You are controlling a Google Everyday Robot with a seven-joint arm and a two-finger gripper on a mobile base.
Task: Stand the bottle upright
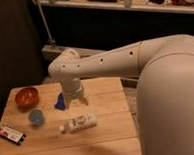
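End effector open, empty, just behind lying bottle. Risk: off-centre contact rolls the round bottle toward the table edge.

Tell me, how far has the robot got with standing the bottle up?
Done: nothing yet; the bottle lies on its side on the table. In hand: the gripper hangs open just above and behind it, holding nothing. Left: grasp the bottle, tip it upright and let go.

One bottle, one cup, one bowl, one box, one end effector above the table.
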